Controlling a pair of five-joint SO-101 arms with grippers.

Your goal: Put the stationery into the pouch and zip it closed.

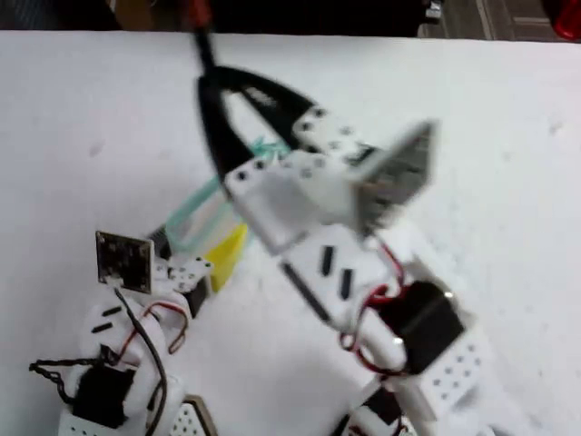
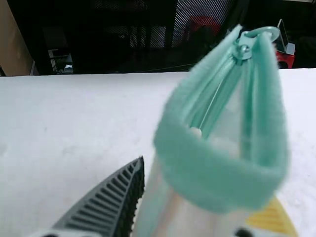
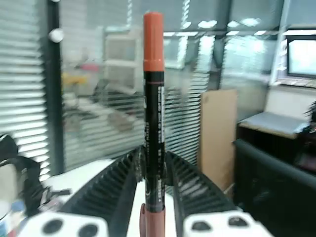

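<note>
1. The right gripper (image 3: 153, 159) is clamped on a black marker pen (image 3: 153, 98) with an orange-red cap. Its two ridged jaws are nearly closed around the lower barrel, and the pen stands upright at the centre of the right wrist frame.
2. In the high view, the same arm stretches from the lower right toward the top centre. The pen's cap reaches the far edge of the white table (image 1: 91, 109).
3. The mint-green pouch (image 2: 217, 168) stands at centre right of the left wrist frame. Its zipper is undone and its mouth gapes upward, with the slider at the top end.
4. The left gripper (image 1: 204, 263) sits at lower left in the high view, right against the pouch. Whether it has a grip cannot be told.
5. The left gripper's yellow finger is just beside the pouch's near end.
</note>
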